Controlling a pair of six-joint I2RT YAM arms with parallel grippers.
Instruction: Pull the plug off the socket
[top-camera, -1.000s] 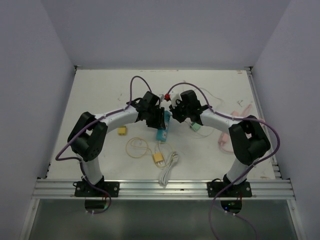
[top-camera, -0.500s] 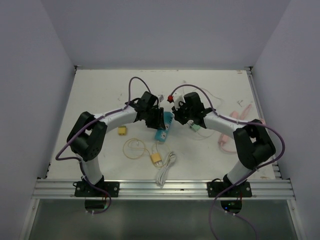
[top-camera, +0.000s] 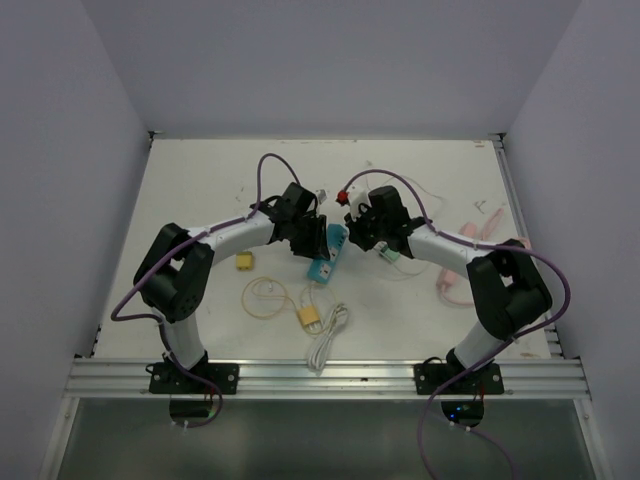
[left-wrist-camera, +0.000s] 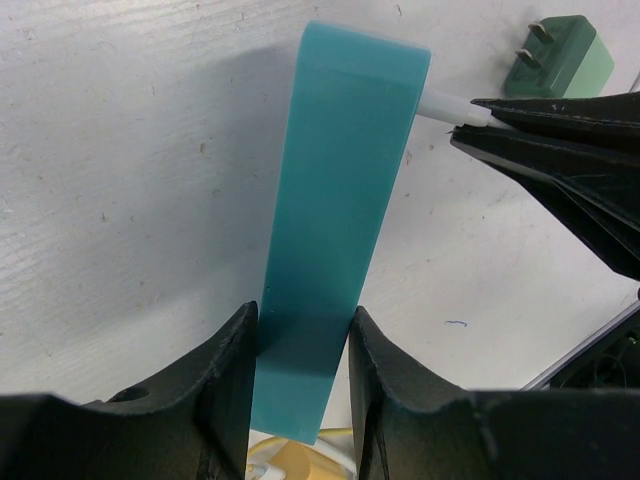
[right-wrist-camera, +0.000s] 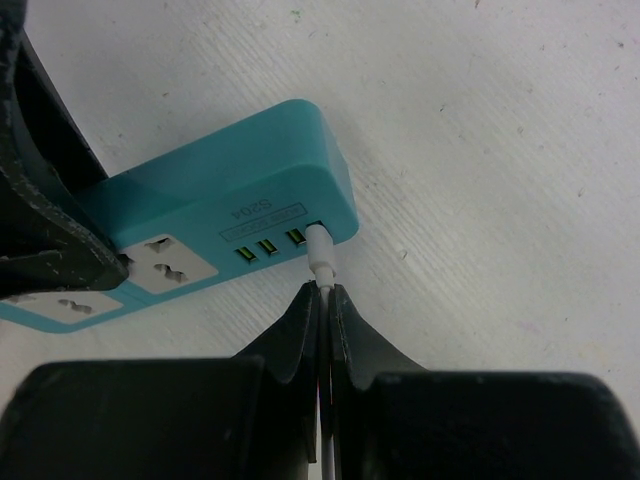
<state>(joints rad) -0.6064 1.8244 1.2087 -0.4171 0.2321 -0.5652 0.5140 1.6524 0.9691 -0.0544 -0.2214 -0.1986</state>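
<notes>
Right gripper (right-wrist-camera: 323, 293) tight on white plug (right-wrist-camera: 321, 252) in teal socket strip (right-wrist-camera: 235, 170).

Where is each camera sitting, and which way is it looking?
Top external: high behind the arms, looking down at the white table; both arms show.
Left wrist: on the left arm, looking along the teal plastic power strip clamped in the left gripper; its black fingers show.
Right wrist: on the right arm, facing the strip's USB end, where the right gripper pinches the small white plug.
Shared: both wrist views show strip and plug.
</notes>
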